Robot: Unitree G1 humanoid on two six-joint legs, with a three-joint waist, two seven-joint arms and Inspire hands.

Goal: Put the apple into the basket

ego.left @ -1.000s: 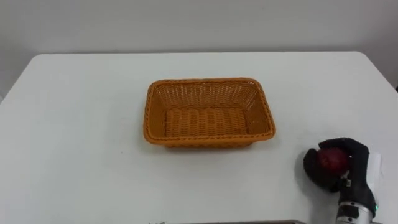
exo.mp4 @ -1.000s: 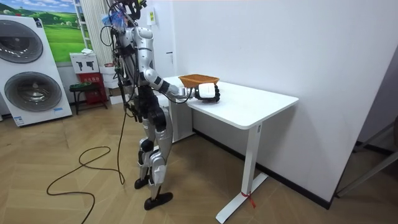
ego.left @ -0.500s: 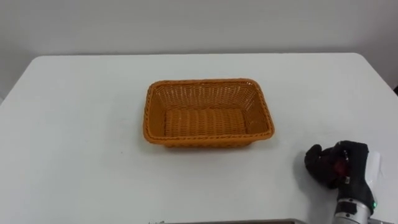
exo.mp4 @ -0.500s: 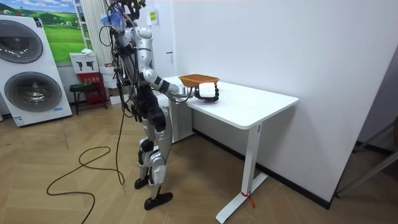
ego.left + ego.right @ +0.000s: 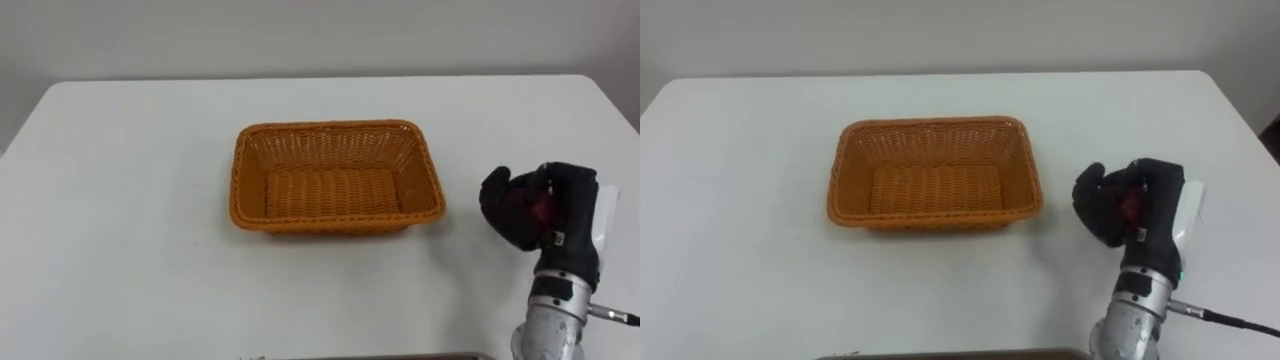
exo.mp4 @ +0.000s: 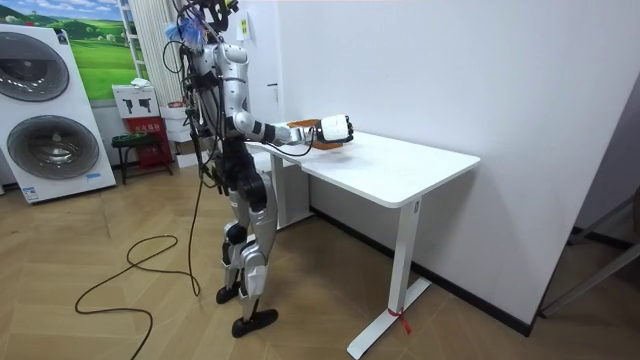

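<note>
Right hand is seen clenched round the apple; fingers are wrapped over the fruit, so just a dark red patch is exposed. The hand is held to the right of the basket, near it but not touching. The basket is an orange wicker tray, nothing in it, set roughly mid-table on the white table.

In the room view the robot is seen standing upright at the table end on the room view's left, right arm stretched out over the tabletop. The hand is held above the surface there, apparently clear of it; whether it overlaps the basket rim cannot be told from that angle. A washing machine is seen behind the robot.
</note>
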